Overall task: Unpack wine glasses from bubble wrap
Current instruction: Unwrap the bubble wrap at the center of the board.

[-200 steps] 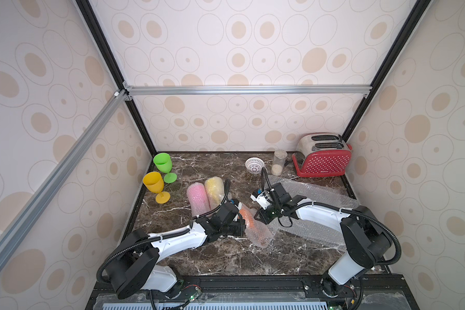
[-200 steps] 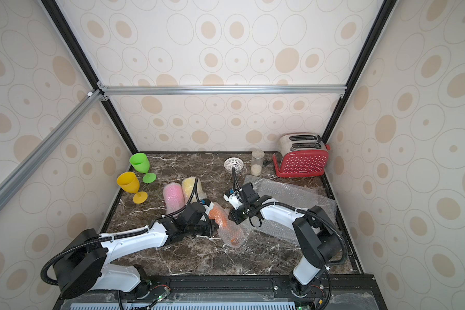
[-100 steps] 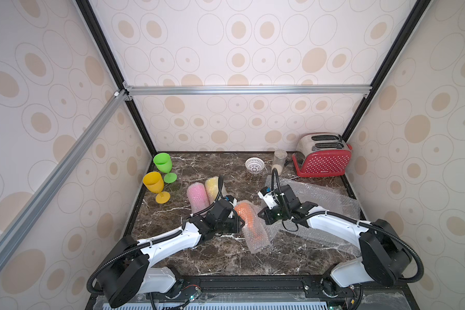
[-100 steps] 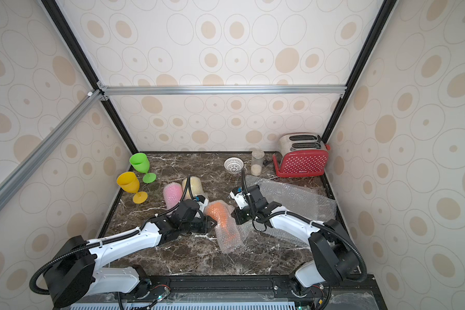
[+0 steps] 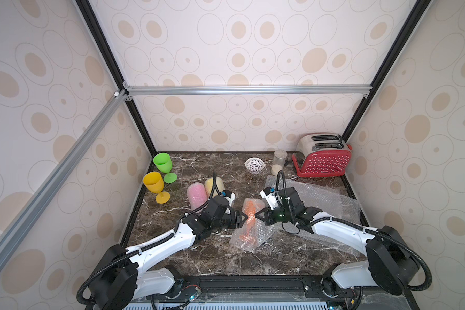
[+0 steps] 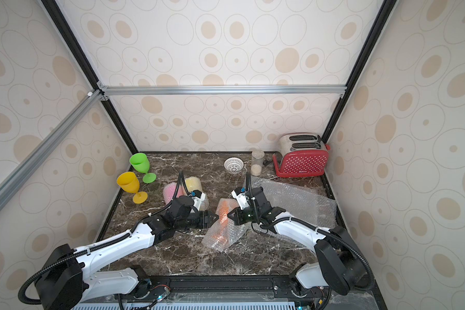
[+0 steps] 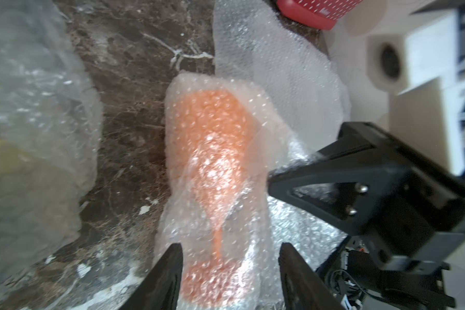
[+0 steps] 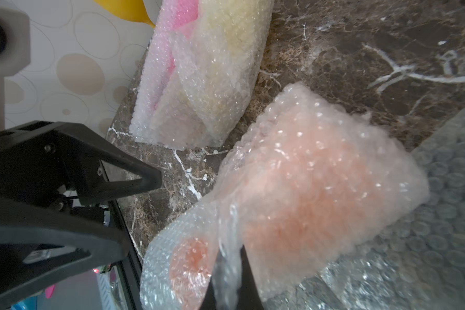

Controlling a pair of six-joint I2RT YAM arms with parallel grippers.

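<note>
The orange glass [image 5: 249, 212], lying in its wrap [image 5: 253, 240], is seen at the centre of the table [image 5: 199, 257], foot toward 6 o'clock. The left gripper [image 5: 244, 217] is held at its 9 o'clock, jaws apart, with the wrapped stem seen between them in the left wrist view. The right gripper [image 5: 257, 214], at 3 o'clock, is clamped on a fold of that wrap. The green glass [image 5: 163, 164] and yellow glass [image 5: 154, 185] are stood upright at 10 o'clock.

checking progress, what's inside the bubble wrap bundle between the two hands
An orange wine glass: its bowl, stem and round foot show through the bubble wrap. Whether anything else is in there is hidden by the crinkled layers.
</note>
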